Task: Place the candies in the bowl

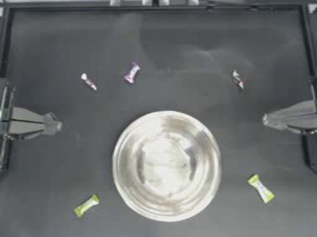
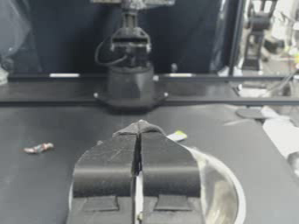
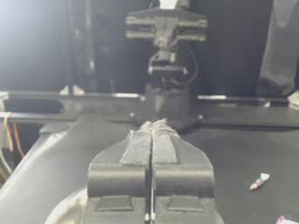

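The silver bowl (image 1: pixel 166 165) sits just below the table's middle with nothing in it. Five candies lie scattered around it on the table: a white-and-red one (image 1: pixel 89 82) at upper left, a purple-pink one (image 1: pixel 131 72) beside it, another white-and-red one (image 1: pixel 237 79) at upper right, a yellow-green one (image 1: pixel 86 205) at lower left and a yellow-green one (image 1: pixel 261 188) at lower right. My left gripper (image 1: pixel 54 124) rests at the left edge, shut and holding nothing. At the right edge my right gripper (image 1: pixel 267 120) is likewise shut with nothing in it.
A raised frame (image 1: pixel 155 6) borders the dark table at the top and sides. In the left wrist view the bowl's rim (image 2: pixel 234 192) curves behind my shut jaws, and a white-and-red candy (image 2: pixel 38 148) lies off to one side.
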You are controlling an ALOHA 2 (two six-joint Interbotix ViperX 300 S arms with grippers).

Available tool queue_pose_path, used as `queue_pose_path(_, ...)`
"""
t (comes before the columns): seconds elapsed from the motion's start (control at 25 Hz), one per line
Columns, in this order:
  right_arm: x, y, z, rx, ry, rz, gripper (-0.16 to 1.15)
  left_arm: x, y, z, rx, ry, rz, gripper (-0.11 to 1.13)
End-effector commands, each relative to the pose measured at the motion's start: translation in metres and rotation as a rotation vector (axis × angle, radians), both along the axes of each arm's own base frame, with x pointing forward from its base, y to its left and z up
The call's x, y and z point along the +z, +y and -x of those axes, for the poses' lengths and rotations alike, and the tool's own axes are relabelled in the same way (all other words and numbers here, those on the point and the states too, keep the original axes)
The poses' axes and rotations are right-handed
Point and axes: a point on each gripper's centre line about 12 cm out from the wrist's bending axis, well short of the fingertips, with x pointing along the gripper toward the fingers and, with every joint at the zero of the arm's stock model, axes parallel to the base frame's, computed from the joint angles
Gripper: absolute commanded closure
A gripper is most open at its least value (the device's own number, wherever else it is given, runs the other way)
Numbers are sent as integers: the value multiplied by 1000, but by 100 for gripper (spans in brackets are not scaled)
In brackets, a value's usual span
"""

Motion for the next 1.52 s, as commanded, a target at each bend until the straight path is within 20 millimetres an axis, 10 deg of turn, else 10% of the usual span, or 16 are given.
queue_pose_path(0.04,8,1,-2,6,-18,-14,102,6,-1,-8,-4,35,-6,104)
queue_pose_path(0.4,1,2,-1,10,3,4,85,5,-1,-9,-3,84,-2,89)
queue_pose_path(0.72,1,5,-1,30,12,40,3,6,-1,-7,-3,83,0,-9)
queue_pose_path(0.88,-2,3,-3,13,126,-89,-3,1,0,-6,-2,109,-2,7)
queue_pose_path(1.52,-16,4,4,-119,883,-520,2,-6,7,7,38,199,38,-1)
